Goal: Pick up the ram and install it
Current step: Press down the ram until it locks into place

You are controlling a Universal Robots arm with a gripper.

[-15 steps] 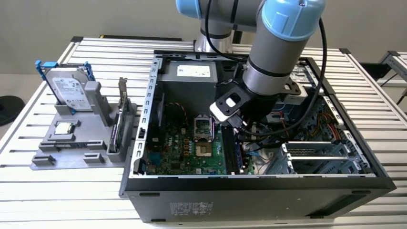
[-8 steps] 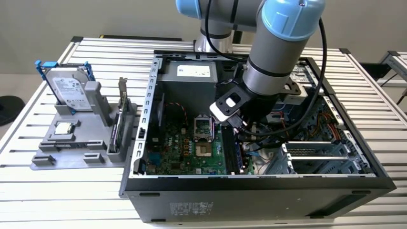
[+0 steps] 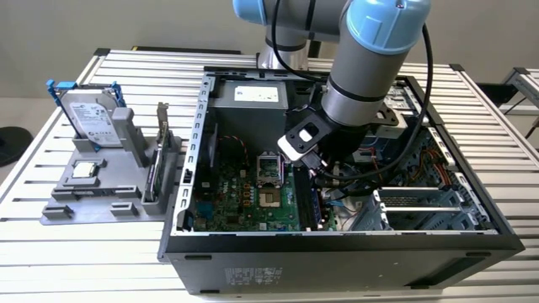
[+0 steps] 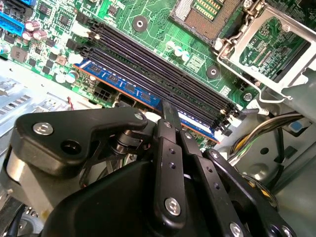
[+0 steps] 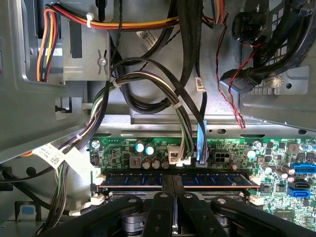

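The gripper is deep inside the computer case, and its 2 fingers are closed together on top of the ram. The ram sits right under the fingers, in the slot nearest them on the green board. It looks nearly in, but I cannot tell if it has clicked.

Grey arm — light-blue joint caps; black screw-studded gripper.

Arm angled down, gripper low, its fingers closed together, nearly touching.
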